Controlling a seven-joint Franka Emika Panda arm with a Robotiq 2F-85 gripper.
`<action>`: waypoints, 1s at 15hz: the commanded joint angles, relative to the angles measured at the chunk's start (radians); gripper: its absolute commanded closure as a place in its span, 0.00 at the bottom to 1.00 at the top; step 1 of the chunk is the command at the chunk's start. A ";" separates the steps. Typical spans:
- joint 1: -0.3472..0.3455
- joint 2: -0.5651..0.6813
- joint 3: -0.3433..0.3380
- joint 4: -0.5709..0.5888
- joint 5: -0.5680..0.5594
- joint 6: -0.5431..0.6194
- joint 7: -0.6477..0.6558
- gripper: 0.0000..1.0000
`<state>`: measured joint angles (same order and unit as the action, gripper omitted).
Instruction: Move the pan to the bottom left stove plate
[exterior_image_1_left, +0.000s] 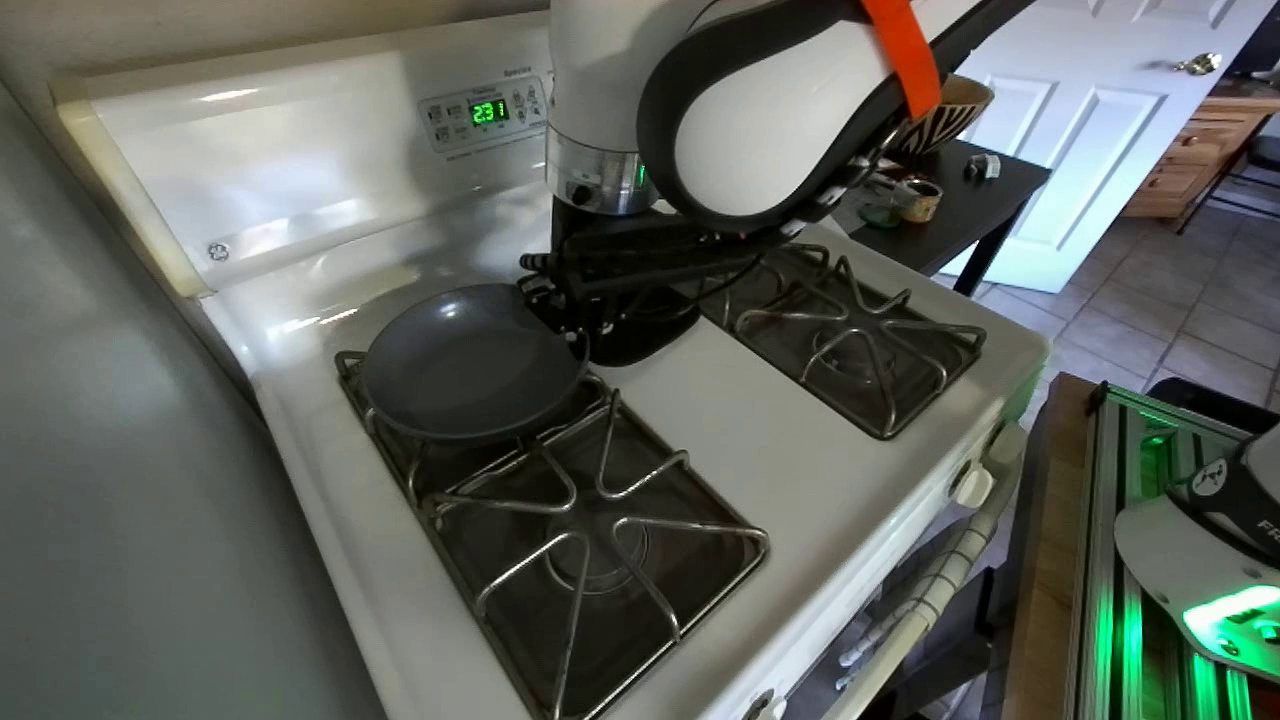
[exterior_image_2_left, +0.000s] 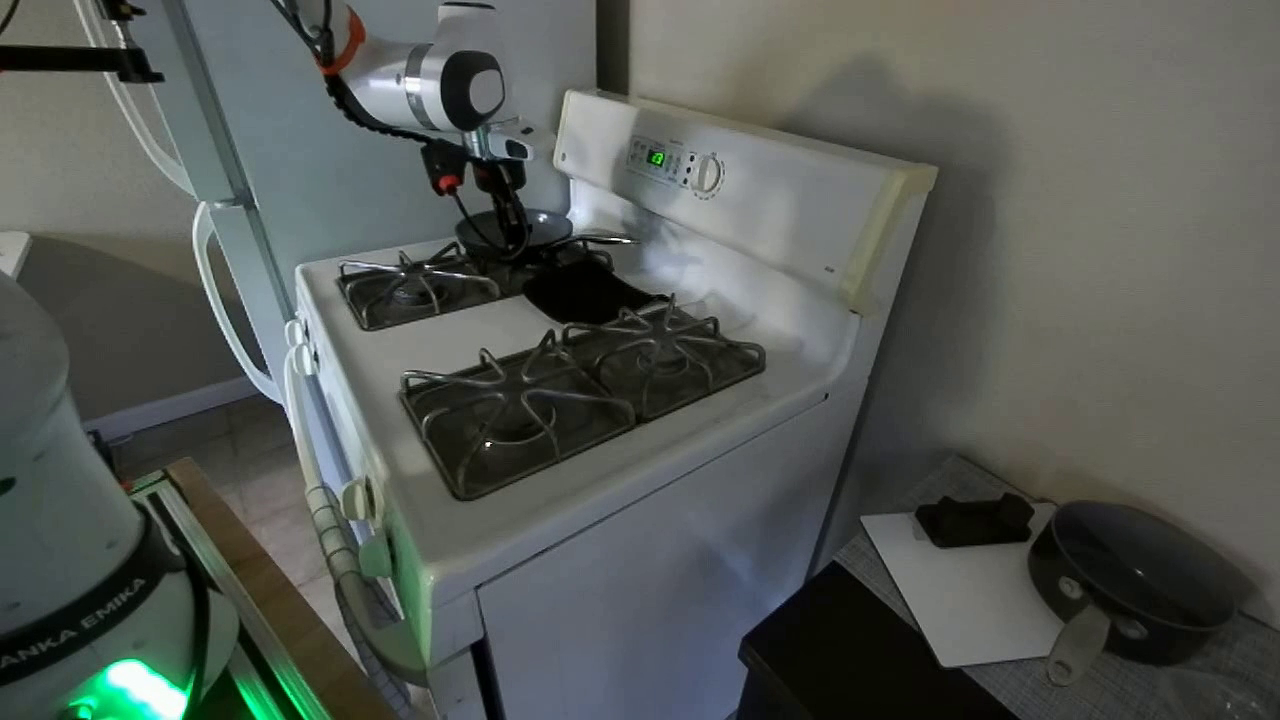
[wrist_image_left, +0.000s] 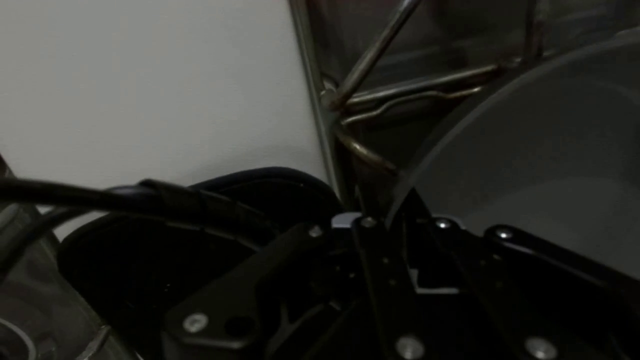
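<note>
The dark grey pan (exterior_image_1_left: 475, 365) is over the rear-left grate, its near edge close to the front-left grate. It also shows in an exterior view (exterior_image_2_left: 540, 228), where a thin handle-like piece points towards the back panel. I cannot tell whether it rests fully on the grate. The front-left stove plate (exterior_image_1_left: 595, 545) has nothing on it; it also shows in an exterior view (exterior_image_2_left: 413, 292). My gripper (exterior_image_1_left: 562, 318) is at the pan's right rim. In the wrist view the gripper (wrist_image_left: 397, 215) has its fingers close together on either side of the pan's rim (wrist_image_left: 480, 107).
A black spoon rest (exterior_image_2_left: 585, 290) lies on the stove's middle strip beside my gripper. The right grates (exterior_image_2_left: 515, 405) are beyond it. The back panel (exterior_image_2_left: 740, 180) rises behind the pan, and the fridge (exterior_image_1_left: 130, 450) stands along the left side. A pot (exterior_image_2_left: 1140, 580) stands on a side table.
</note>
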<state>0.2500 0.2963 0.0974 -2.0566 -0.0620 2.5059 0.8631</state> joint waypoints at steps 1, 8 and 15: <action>0.023 0.019 -0.014 0.025 0.002 -0.019 0.044 1.00; 0.025 -0.002 -0.011 -0.007 0.003 -0.006 0.030 1.00; 0.028 -0.056 -0.004 -0.090 -0.002 0.021 0.014 1.00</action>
<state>0.2637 0.2868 0.0956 -2.0672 -0.0620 2.5062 0.8617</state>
